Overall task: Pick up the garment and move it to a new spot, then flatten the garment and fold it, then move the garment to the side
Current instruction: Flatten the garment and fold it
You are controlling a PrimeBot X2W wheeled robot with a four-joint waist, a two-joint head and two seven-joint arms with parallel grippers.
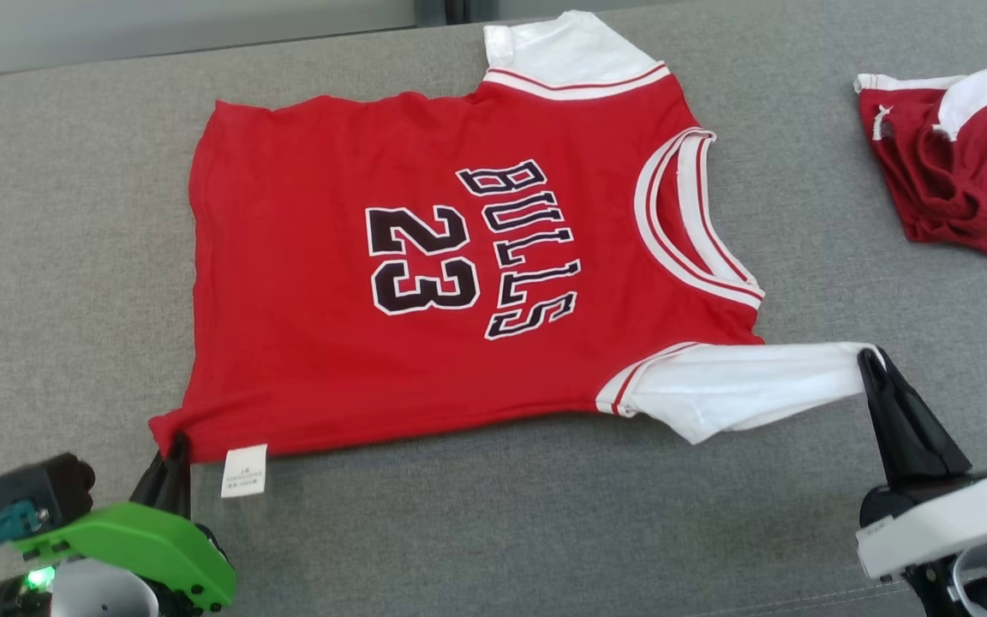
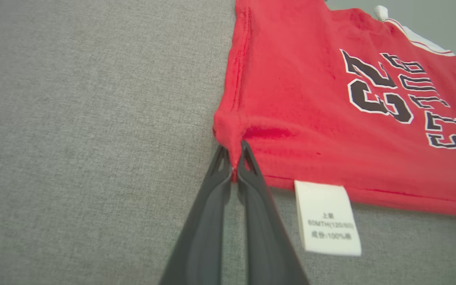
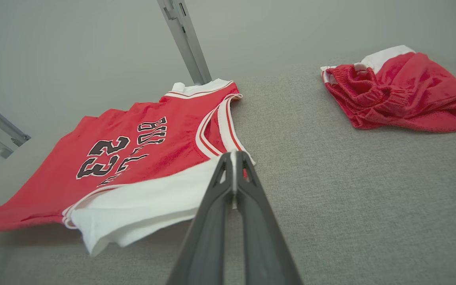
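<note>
The garment (image 1: 425, 257) is a red jersey with white sleeves and "BULLS 23" on it, spread flat on the grey cloth surface, neck toward the right. My left gripper (image 1: 175, 446) is shut on its near bottom corner, seen close up as the left gripper (image 2: 234, 158) pinching red hem cloth (image 2: 228, 130). My right gripper (image 1: 870, 360) is shut on the tip of the near white sleeve (image 1: 742, 381); in the right wrist view the right gripper (image 3: 234, 156) clamps that sleeve (image 3: 145, 206) and pulls it taut.
A second crumpled red and white garment (image 1: 956, 163) lies at the far right, also in the right wrist view (image 3: 402, 95). A white care label (image 2: 327, 217) hangs from the jersey hem. The grey surface (image 1: 545, 514) is bare in front.
</note>
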